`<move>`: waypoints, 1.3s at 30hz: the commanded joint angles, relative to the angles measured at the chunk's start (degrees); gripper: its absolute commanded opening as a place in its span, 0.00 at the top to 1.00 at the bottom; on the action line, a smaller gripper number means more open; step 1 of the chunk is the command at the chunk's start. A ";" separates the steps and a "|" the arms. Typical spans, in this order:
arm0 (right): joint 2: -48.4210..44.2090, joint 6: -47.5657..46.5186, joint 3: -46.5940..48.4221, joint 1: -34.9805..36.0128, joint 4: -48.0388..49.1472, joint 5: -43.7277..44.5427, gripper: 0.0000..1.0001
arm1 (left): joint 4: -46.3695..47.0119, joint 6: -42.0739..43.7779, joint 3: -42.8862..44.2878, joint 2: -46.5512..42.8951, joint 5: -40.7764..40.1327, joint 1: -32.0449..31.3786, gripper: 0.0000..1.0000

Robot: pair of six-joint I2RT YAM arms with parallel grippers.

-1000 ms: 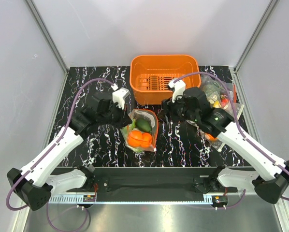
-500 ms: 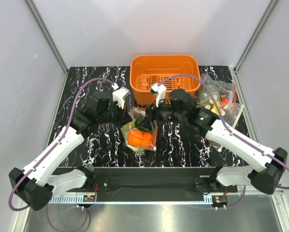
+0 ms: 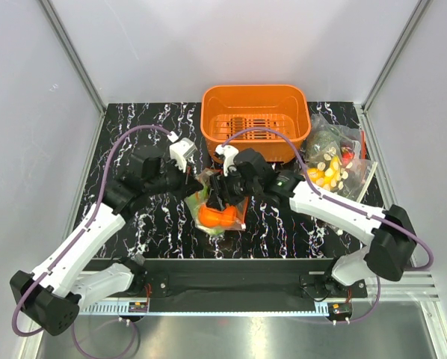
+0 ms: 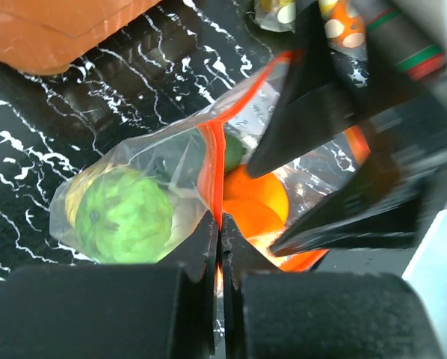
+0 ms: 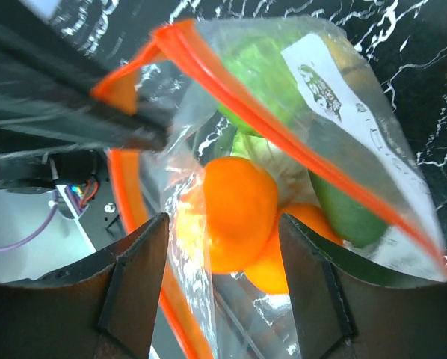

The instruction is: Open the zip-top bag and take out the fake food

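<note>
While the left gripper (image 4: 220,224) pinches the red-orange zip strip (image 4: 211,161), the right gripper (image 5: 222,224), jaws spread, faces an orange fruit (image 5: 242,187) at the open mouth of the zip-top bag (image 4: 156,168), which lies on the black table (image 3: 298,221) before the orange basket (image 3: 255,96). I judge the removing step is in hand; next the jaws should close on the fruit and draw it out.

From above, the right hand (image 3: 213,200) hides the zip-top bag (image 3: 217,219) mouth; in the left wrist view its blurred fingers (image 4: 313,97) perhaps reach inside.
</note>
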 commanded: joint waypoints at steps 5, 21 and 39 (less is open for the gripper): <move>4.60 1.05 0.63 2.57 3.34 3.61 0.32 | 3.68 0.75 -0.50 -2.47 2.69 0.42 1.00; 6.98 4.83 0.81 6.52 1.32 9.75 0.25 | 4.55 1.01 -1.20 -4.49 3.65 0.69 1.00; 6.98 10.02 -0.51 7.31 4.66 9.32 0.24 | 8.86 -0.13 -2.00 -7.84 12.61 1.65 1.00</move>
